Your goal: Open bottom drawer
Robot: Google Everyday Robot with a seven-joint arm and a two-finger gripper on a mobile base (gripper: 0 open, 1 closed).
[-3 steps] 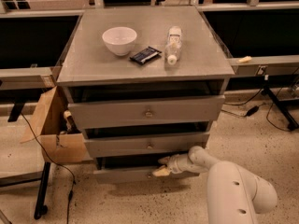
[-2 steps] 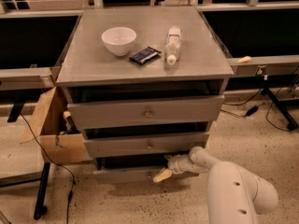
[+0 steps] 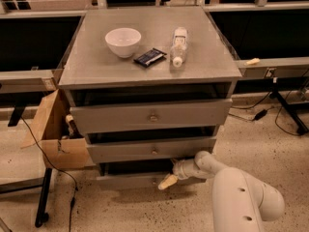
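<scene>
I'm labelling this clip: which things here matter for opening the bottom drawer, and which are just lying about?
For the job:
bottom drawer
gripper, low at that drawer's front, near its middle

Lying about:
white bowl, dark packet and bottle on the cabinet top
cardboard box beside the cabinet

Bottom drawer (image 3: 128, 181), seemingly ajar; gripper (image 3: 168, 181) adjacent.

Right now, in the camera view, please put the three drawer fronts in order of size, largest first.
1. top drawer front
2. middle drawer front
3. bottom drawer front, the narrowest and shortest; the hand is at its middle.
</scene>
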